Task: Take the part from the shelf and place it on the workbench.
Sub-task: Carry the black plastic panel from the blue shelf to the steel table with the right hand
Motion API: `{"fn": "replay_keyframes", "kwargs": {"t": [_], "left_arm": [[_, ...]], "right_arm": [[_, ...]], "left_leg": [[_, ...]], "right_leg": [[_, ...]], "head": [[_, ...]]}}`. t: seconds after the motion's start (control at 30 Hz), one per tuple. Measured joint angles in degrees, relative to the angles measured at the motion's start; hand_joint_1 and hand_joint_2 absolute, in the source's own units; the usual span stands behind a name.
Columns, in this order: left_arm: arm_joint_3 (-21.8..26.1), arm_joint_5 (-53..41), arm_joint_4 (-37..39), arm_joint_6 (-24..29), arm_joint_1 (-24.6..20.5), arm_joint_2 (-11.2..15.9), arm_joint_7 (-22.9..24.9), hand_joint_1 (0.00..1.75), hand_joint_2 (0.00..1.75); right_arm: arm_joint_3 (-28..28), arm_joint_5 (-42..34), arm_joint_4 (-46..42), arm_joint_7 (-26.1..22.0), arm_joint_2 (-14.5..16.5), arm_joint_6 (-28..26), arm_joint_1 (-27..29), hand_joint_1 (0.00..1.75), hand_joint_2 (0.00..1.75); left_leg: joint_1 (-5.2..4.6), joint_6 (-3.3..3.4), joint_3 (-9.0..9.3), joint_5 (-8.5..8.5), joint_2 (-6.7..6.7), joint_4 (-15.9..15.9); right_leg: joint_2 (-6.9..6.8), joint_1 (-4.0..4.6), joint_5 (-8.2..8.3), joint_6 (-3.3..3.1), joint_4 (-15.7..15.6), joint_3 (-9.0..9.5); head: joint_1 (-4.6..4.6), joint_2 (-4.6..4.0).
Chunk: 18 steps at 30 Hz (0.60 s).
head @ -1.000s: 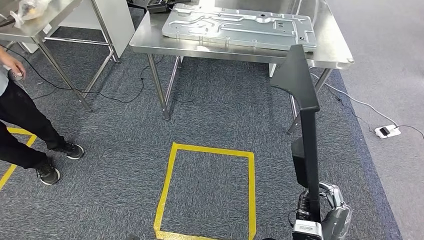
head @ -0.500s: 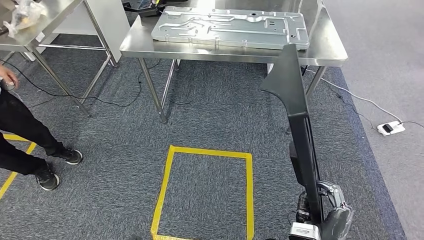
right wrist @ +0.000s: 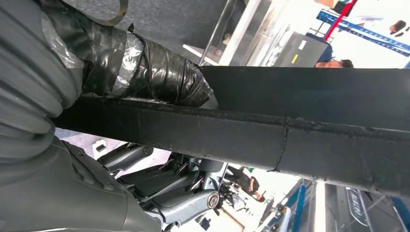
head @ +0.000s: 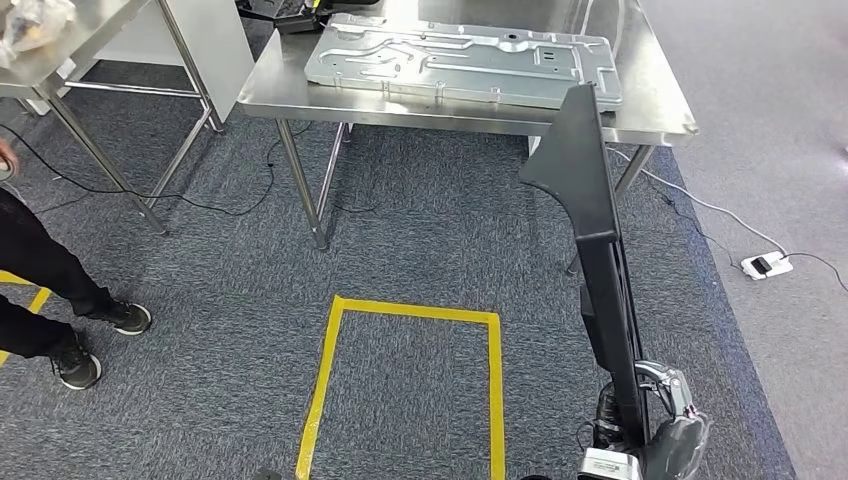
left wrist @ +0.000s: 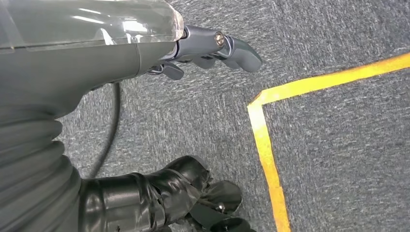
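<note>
The long black part (head: 603,260) is standing upright in the right hand (head: 660,430), whose fingers are wrapping its lower end. By my reading, the carry step is under way; next, the part needs bringing to the workbench (head: 300,95) and laying down. A metal panel (head: 460,58) is occupying most of the benchtop, leaving bare edges. The left hand (left wrist: 212,46) is hanging free, fingers apart. A person (head: 50,290) is standing beside.

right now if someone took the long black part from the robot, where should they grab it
Grip the narrow straight shaft of the black part, in the bare stretch above the right hand that holds its lower end. Come from the open floor side. The shaft stands nearly upright and is slim enough for fingers to wrap; the wide flared top looks harder to close on.
</note>
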Motion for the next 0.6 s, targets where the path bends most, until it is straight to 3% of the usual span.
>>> {"fn": "replay_keyframes", "kwargs": {"t": [0.03, 0.07, 0.13, 0.2, 0.27, 0.37, 0.43, 0.5, 0.53, 0.57, 0.6], "left_arm": [[0.01, -0.01, 0.0, 0.01, 0.05, 0.0, -0.01, 0.0, 1.75], [0.01, 0.01, 0.0, 0.04, 0.1, 0.0, -0.02, 0.0, 1.75], [0.02, 0.02, 0.0, 0.15, 0.15, -0.02, -0.07, 0.0, 1.75], [0.02, 0.05, 0.0, 0.49, 0.06, -0.03, -0.11, 0.0, 1.75], [0.02, 0.11, 0.0, 1.2, -0.04, -0.04, -0.11, 0.0, 1.75], [0.04, 0.22, 0.0, 2.17, -0.18, -0.11, -0.1, 0.0, 1.75], [0.08, 0.21, 0.0, 2.7, -0.23, -0.11, 0.09, 0.0, 1.75], [0.14, 0.13, 0.0, 3.18, -0.13, -0.11, 0.43, 0.0, 1.75], [0.16, 0.1, 0.0, 3.32, -0.05, -0.11, 0.54, 0.0, 1.75], [0.17, 0.09, 0.0, 3.41, 0.0, -0.11, 0.62, 0.0, 1.75], [0.17, 0.09, 0.0, 3.45, 0.02, -0.11, 0.64, 0.0, 1.75]], "right_arm": [[-0.02, -0.01, 0.01, 0.0, 0.0, 0.0, 0.05, 1.75, 1.75], [-0.04, -0.02, 0.01, 0.0, 0.0, 0.0, 0.06, 1.75, 1.75], [-0.05, -0.07, 0.01, 0.0, 0.0, 0.0, 0.03, 1.75, 1.75], [-0.05, -0.16, 0.0, 0.0, 0.0, 0.0, 0.02, 1.75, 1.75], [-0.09, -0.21, -0.01, 0.0, 0.0, 0.0, 0.08, 1.75, 1.75], [-0.17, -0.22, -0.02, 0.01, 0.0, 0.0, 0.15, 1.75, 1.75], [-0.23, -0.22, -0.03, 0.01, 0.0, 0.0, 0.15, 1.75, 1.75], [-0.28, -0.22, -0.02, 0.01, 0.0, 0.0, 0.18, 1.75, 1.75], [-0.3, -0.22, -0.01, 0.02, 0.0, 0.0, 0.2, 1.75, 1.75], [-0.31, -0.22, -0.01, 0.02, 0.0, 0.0, 0.2, 1.75, 1.75], [-0.32, -0.22, -0.01, 0.02, 0.0, 0.0, 0.2, 1.75, 1.75]], "left_leg": [[0.01, -0.05, 0.28, -0.25, -0.01, 0.01], [0.03, -0.17, 0.69, -0.54, -0.03, 0.02], [0.06, -0.54, 1.68, -1.27, -0.06, 0.03], [-0.13, -1.17, 2.18, -1.95, -0.06, 0.12], [-0.32, -1.8, 2.36, -2.29, 0.05, -0.07], [-0.22, -2.57, 2.21, -3.64, 0.13, 1.27], [-0.12, -2.89, -0.57, -6.58, 0.03, 7.07], [-0.11, -3.0, -4.56, -9.05, 0.03, 14.08], [-0.11, -2.99, -5.66, -8.82, 0.03, 15.49], [-0.11, -2.93, -5.86, -7.5, 0.02, 14.95], [-0.11, -2.82, -5.11, -5.33, 0.0, 12.47]], "right_leg": [[-0.04, -0.14, 0.63, 0.15, 0.92, -1.06], [-0.1, -0.29, 2.49, 0.21, -0.54, -0.9], [-0.36, -0.47, 7.36, 0.08, -7.77, 1.89], [-0.54, -0.25, 9.36, -0.42, -13.21, 4.24], [-0.43, 0.08, 8.93, -1.08, -14.18, 4.61], [-0.21, -0.29, 8.81, -2.11, -14.7, 5.02], [-0.25, -0.37, 8.63, -2.67, -14.93, 5.35], [-0.19, -0.24, 8.38, -3.05, -14.92, 5.53], [-0.05, -0.19, 8.25, -3.12, -14.89, 5.68], [0.14, -0.16, 8.11, -3.12, -14.86, 5.88], [0.34, -0.15, 7.95, -3.04, -14.82, 6.15]], "head": [[-0.01, 0.0], [-0.01, 0.0], [0.01, -0.01], [0.0, -0.01], [-0.04, -0.01], [-0.07, 0.0], [-0.08, 0.0], [-0.08, -0.01], [-0.08, -0.01], [-0.08, -0.01], [-0.08, 0.0]]}}
